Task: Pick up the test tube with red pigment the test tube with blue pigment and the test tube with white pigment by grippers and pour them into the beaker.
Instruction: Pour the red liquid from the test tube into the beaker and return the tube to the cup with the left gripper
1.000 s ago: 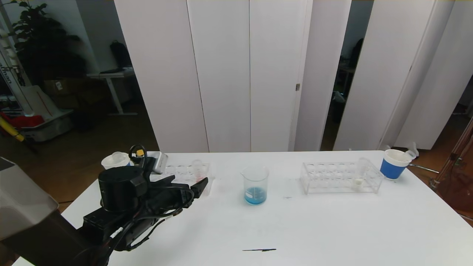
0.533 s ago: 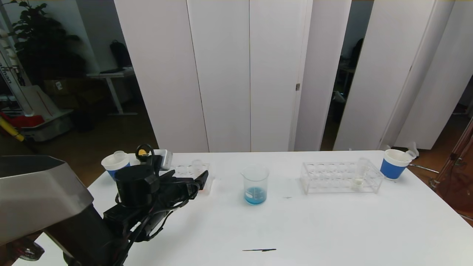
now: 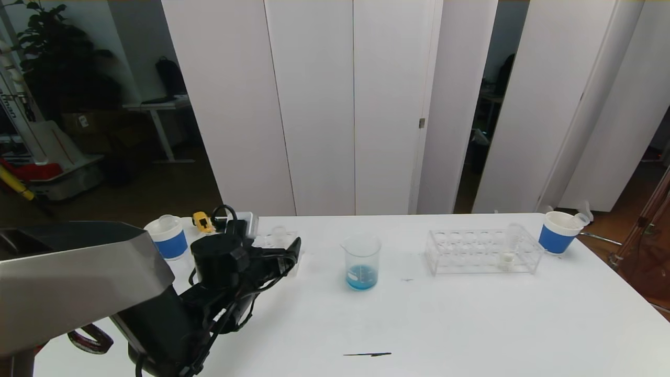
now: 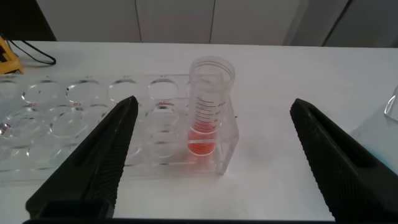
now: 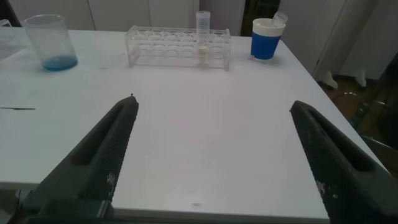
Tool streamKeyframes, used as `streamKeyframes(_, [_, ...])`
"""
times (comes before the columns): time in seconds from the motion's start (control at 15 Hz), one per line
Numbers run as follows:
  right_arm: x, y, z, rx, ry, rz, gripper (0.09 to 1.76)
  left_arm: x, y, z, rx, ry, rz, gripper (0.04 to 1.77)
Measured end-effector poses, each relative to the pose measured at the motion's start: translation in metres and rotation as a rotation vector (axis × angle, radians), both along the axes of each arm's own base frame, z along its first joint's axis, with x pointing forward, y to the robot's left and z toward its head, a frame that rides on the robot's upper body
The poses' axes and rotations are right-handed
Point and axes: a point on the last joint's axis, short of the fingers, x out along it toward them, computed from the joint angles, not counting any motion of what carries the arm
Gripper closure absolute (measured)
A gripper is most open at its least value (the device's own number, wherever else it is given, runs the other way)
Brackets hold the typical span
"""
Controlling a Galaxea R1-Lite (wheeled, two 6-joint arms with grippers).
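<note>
The left gripper (image 4: 211, 158) is spread wide, one finger on each side of the test tube with red pigment (image 4: 209, 106), not touching it yet. To do this well, it should slide in straight and squeeze the tube near its middle, gently (glass can slip). The tube stands up straight in the end hole of the clear rack (image 4: 74, 124), mouth up, at about nine o'clock from the beaker (image 3: 361, 262). The right gripper (image 5: 211, 162) waits wide open, holding nothing

You have a blue-and-white paper cup (image 3: 557, 231) at the table's (image 3: 471, 324) far right corner, another (image 3: 168, 238) far left.
</note>
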Motion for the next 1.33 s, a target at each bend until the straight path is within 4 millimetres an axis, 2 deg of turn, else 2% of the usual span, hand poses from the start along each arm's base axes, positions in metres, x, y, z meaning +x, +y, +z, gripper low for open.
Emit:
streamKeyframes(0.67, [0.000, 0.000, 0.000, 0.000, 0.000, 0.000, 0.10, 0.031, -0.004, -0.018, -0.008, -0.034, 0.043, 0.06])
streamKeyframes(1.33, [0.000, 0.000, 0.000, 0.000, 0.000, 0.000, 0.10, 0.043, -0.002, -0.024, -0.010, -0.038, 0.051, 0.06])
